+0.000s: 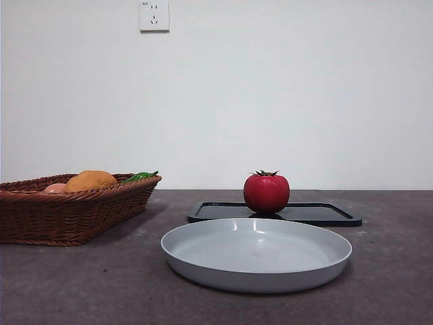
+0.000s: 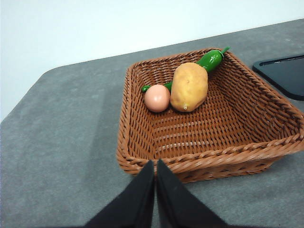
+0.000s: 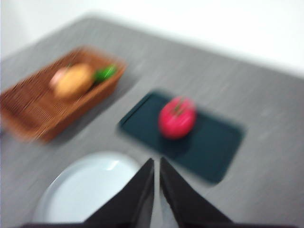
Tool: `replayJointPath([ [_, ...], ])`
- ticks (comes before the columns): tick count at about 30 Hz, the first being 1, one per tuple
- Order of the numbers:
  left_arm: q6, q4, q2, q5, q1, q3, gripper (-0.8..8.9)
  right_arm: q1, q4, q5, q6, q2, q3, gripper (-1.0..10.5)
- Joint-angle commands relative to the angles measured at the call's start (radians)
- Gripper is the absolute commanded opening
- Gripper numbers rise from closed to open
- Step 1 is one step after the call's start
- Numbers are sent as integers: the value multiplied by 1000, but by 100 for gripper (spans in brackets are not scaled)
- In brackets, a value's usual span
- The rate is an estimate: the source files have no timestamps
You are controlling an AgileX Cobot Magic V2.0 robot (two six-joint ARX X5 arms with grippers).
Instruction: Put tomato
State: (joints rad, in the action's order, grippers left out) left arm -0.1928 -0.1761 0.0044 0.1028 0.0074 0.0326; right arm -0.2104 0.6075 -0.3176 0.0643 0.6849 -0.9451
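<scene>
Above the table's near edge, the right gripper (image 3: 156,164) hangs with its jaws pressed together and empty, looking down past the grey plate (image 3: 83,190) at the tomato (image 3: 176,117), which sits ahead of it on the black tray (image 3: 218,147) toward the far edge. The left gripper (image 2: 156,166), likewise closed on nothing, hovers by the wicker basket (image 2: 137,118) at the left side, so the right arm seems better placed to reach the tomato.
</scene>
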Motion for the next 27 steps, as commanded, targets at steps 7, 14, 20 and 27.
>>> replayJointPath([
  [7,6,-8,-2,-2,2,-21,7,166,-441,114,-13,-285,392,7],
  [14,6,-8,-2,-2,2,-21,7,190,-591,229,-62,-460,638,7],
  [20,6,-9,-2,-2,2,-21,7,190,-623,301,-91,-568,782,7],
  [27,6,-9,-2,-2,2,-21,7,189,-622,305,-107,-659,894,7],
])
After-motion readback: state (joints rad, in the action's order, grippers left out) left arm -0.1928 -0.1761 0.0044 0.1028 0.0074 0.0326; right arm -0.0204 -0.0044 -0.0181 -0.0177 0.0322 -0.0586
